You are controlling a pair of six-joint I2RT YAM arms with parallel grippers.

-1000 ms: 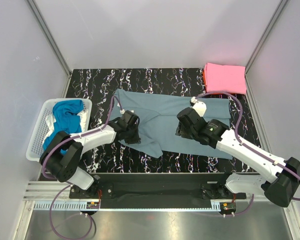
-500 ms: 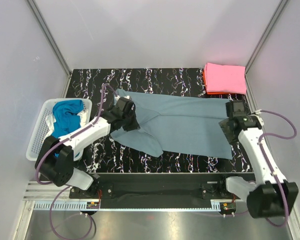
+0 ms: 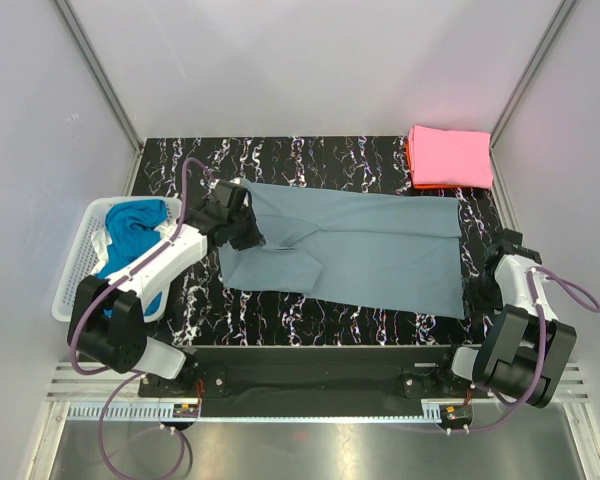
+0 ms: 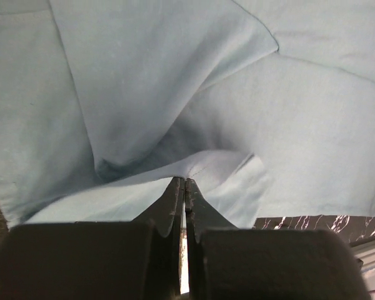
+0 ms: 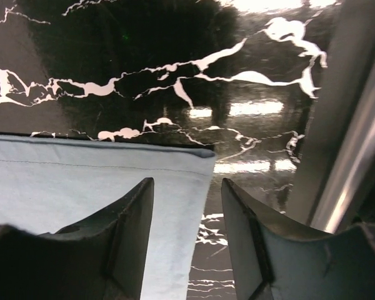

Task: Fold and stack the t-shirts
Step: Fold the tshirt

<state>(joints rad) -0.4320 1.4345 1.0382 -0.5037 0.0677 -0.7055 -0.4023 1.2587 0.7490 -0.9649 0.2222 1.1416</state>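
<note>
Top view: grey-blue t-shirt point(image 3: 360, 250) lies spread flat across the middle of the black marbled table point(image 3: 310, 155). Left gripper point(image 3: 242, 232) is on its left end, where the cloth bunches. Right gripper point(image 3: 478, 292) sits at the near-right corner. Folded pink t-shirt point(image 3: 450, 155) sits in the far right corner on an orange-red t-shirt point(image 3: 408, 152). Teal t-shirt point(image 3: 135, 230) is in the white basket point(image 3: 75, 285) on the left.

Left wrist: left gripper point(image 4: 185, 184) fingers pressed together, pinching a raised fold of the grey-blue t-shirt point(image 4: 144, 94).

Right wrist: right gripper point(image 5: 187, 194) fingers spread, gripping nothing. The corner of the grey-blue t-shirt point(image 5: 81, 181) lies flat on the table point(image 5: 144, 62) under the gap.
</note>
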